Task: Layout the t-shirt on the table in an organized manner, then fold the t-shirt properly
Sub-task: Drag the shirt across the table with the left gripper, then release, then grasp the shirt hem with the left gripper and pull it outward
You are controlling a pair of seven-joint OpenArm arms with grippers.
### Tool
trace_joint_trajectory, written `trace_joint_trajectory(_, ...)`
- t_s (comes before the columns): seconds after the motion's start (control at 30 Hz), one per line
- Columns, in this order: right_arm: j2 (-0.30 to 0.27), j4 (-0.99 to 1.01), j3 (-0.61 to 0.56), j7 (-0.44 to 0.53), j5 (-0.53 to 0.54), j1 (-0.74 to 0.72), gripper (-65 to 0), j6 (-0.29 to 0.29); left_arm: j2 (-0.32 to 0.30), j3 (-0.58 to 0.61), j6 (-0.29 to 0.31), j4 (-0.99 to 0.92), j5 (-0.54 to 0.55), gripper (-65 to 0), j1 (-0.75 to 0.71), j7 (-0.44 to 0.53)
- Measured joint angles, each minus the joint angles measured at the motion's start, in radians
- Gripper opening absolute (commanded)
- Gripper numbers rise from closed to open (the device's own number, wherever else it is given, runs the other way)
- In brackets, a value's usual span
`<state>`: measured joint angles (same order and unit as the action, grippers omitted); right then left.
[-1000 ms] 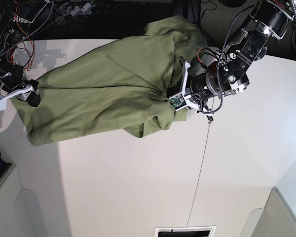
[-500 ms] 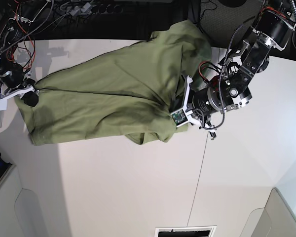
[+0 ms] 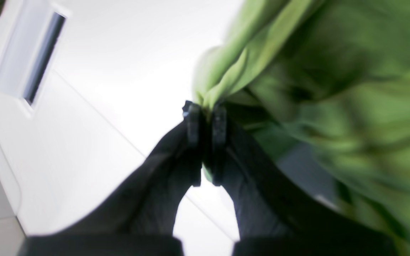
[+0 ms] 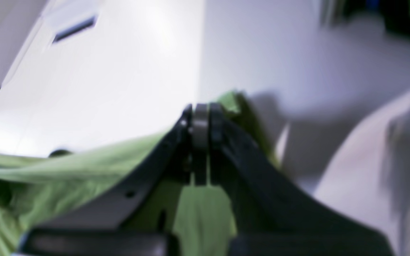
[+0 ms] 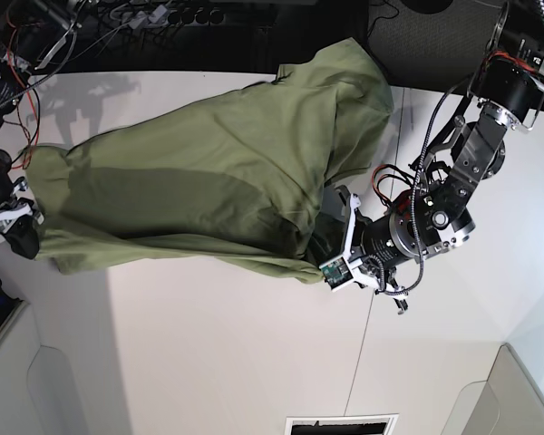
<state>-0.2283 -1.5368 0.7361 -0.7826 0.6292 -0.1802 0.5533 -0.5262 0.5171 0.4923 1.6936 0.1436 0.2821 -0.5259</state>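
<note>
A: Left wrist view first. Closed tight, the left gripper [image 3: 205,119], with a fold of the t-shirt [image 3: 319,92] pinched between the dark pads. Green cloth bunched up and to the right of the jaws, blurred. White table [image 3: 112,89] below and to the left, crossed by a thin seam line.

B: Right wrist view next. Likewise closed, the right gripper [image 4: 200,121], pads pressed together. Green t-shirt [image 4: 66,170] spread under and to the left of the fingers, a corner poking out just past the tips. Whether cloth sits between the pads: cannot tell, too blurred. Pale table [image 4: 119,81] beyond.

A: Base view last. T-shirt [image 5: 208,181] stretched wide across the far half of the table [image 5: 236,353], between the two arms, sagging in loose folds, top corner reaching the far edge.

B: Right gripper [image 5: 18,222] at the cloth's left end, against the hem. Left gripper [image 5: 331,240] at the right end, pinching the shirt's edge, jaws in plain sight there. Thin dark seam [image 5: 367,344] running down the near side of the table.
</note>
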Motion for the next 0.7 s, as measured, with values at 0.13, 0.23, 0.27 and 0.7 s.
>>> trace_joint_trajectory(0.13, -0.040, 0.075, -0.082, 0.063, -0.109, -0.125, -65.0, 0.007, 0.014, 0.001, 0.006, -0.154, 0.000, -65.0, 0.092, 0.078)
trace_joint_trajectory(0.23, -0.078, 0.198, -0.190, 0.121, -0.204, -0.232, -65.0, 0.003, 0.048, 0.002, 0.007, -0.318, -0.006, -65.0, 0.187, 0.085)
trace_joint_trajectory(0.27, -0.089, 0.241, -0.228, 0.140, -0.230, -0.267, -65.0, 0.004, 0.060, 0.002, 0.010, -0.372, -0.005, -62.8, 0.220, 0.087)
trace_joint_trajectory(0.7, -0.104, 0.415, -0.396, 0.054, -0.225, -0.382, -28.1, -0.050, 0.107, 0.000, 0.025, -0.596, 0.171, -28.7, 0.328, -0.036)
